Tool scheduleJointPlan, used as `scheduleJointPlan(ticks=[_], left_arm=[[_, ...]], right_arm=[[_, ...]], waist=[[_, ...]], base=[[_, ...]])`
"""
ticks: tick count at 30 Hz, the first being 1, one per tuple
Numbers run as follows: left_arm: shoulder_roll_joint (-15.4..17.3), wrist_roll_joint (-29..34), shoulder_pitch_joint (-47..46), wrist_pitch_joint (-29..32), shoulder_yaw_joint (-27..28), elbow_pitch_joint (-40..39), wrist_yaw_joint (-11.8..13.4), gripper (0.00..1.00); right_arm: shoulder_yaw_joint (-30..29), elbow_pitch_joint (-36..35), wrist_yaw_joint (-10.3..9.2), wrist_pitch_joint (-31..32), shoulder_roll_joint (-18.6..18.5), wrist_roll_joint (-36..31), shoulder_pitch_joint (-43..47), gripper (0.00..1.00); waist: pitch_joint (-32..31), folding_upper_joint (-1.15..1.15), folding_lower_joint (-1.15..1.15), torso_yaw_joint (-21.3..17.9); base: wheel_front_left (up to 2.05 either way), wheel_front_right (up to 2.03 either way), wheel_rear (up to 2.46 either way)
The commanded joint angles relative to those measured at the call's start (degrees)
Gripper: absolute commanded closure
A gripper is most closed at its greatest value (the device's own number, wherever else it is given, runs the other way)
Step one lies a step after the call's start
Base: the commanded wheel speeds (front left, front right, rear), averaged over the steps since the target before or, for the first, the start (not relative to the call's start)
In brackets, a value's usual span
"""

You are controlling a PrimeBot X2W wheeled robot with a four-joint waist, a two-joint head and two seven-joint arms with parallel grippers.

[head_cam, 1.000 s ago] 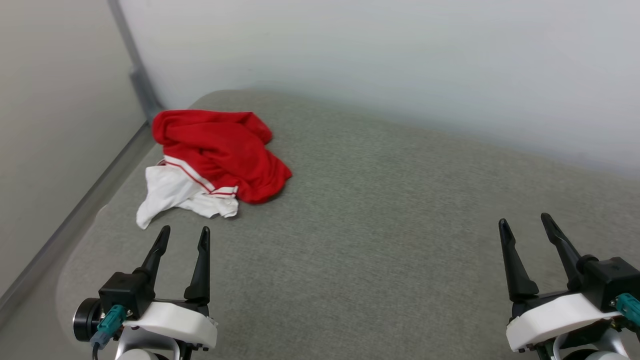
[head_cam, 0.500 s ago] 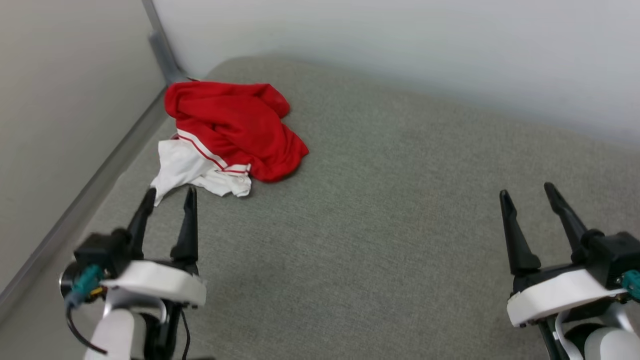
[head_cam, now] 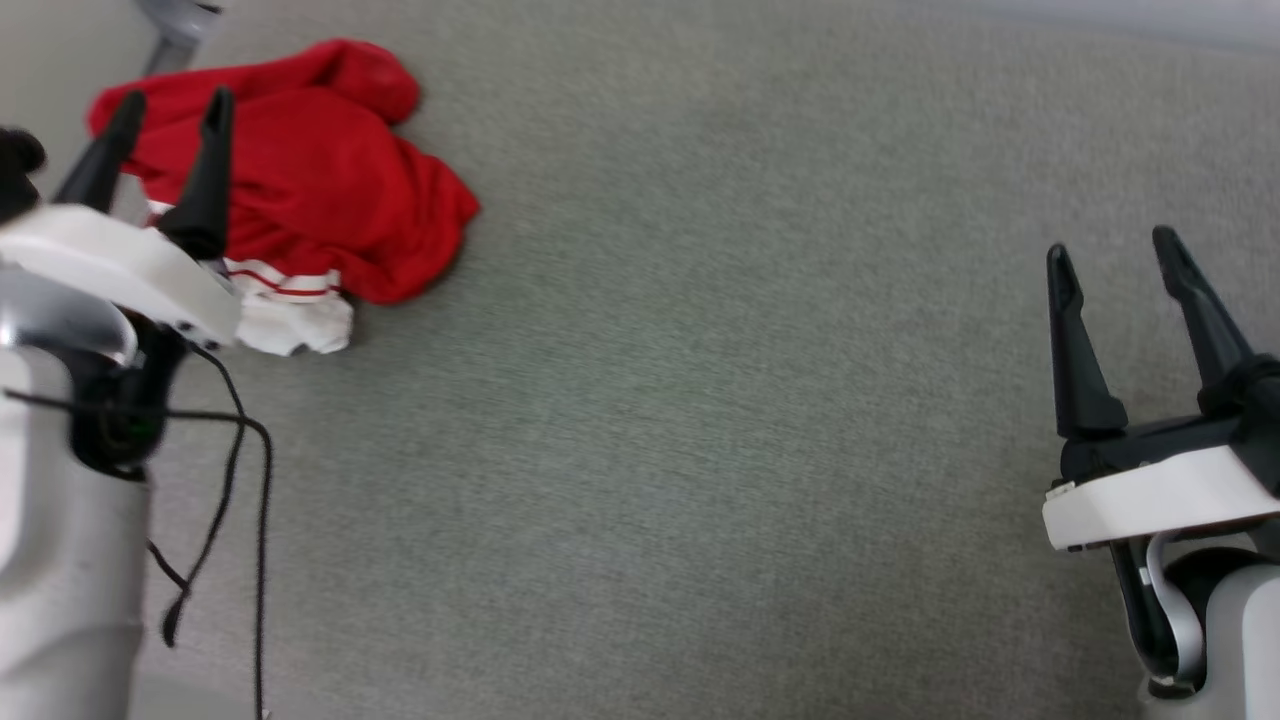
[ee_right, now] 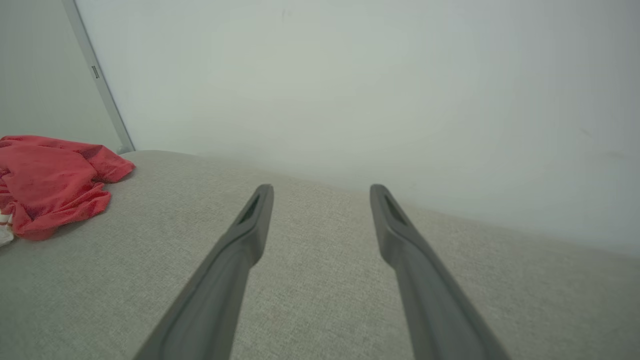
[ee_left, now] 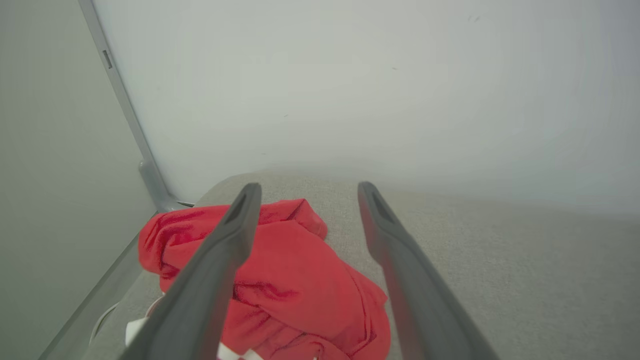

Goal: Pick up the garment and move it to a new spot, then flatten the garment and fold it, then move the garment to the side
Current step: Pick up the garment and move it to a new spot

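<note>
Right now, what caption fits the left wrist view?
Open left gripper aimed at the crumpled red garment on a grey surface.

We're looking across a broad grey woven cushion top (head_cam: 700, 430), soft and padded, with its far corner rounded off. Behind it we've got a plain pale wall (ee_left: 390, 85), matte and smooth. On the left, a second pale panel (ee_left: 45, 150) closes the corner, and down that seam runs a slim grey metal post (ee_left: 125, 107). A grey rail (ee_left: 92, 300) follows the panel's base. The light is soft and even, and the shadows are faint.
</note>
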Motion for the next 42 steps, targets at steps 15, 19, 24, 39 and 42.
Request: scheduleJointPlan(ticks=[15,19,24,39,42], left_arm=[[13.75,-8.90,-12.12,33.72,-5.93,16.63,1.09,0.00],[12.92,-9.86,-10.65,40.65,-7.31,20.93,2.78,0.00],[12.38,-9.10,-10.14,34.96,-6.39,21.07,3.76,1.00],[9.55,-2.91,-9.56,1.01,-4.07,18.45,5.20,1.00],[8.08,-1.42,-8.53,-5.01,-4.79,16.69,5.55,1.00]], right_arm=[[1.37,2.63,-0.04,-3.57,0.06,0.98,-6.20,0.00],[1.14,3.26,-0.04,-4.20,0.06,1.33,-6.15,0.00],[0.58,3.72,-0.04,-4.41,0.06,1.45,-5.76,0.00],[-1.00,5.99,-0.04,-5.11,0.06,4.06,-1.61,0.00],[-1.72,6.43,-0.04,-5.01,0.05,4.76,0.05,0.00]], waist=[[12.63,0.00,-0.01,-9.68],[12.80,0.00,-0.01,-10.29],[11.47,0.00,-0.01,-10.51],[-1.78,0.00,-0.01,-9.08],[-5.10,0.00,-0.01,-9.07]], base=[[0.00,0.00,0.00],[0.00,0.00,0.00],[0.00,0.00,0.00],[0.00,0.00,0.00],[0.00,0.00,0.00]])
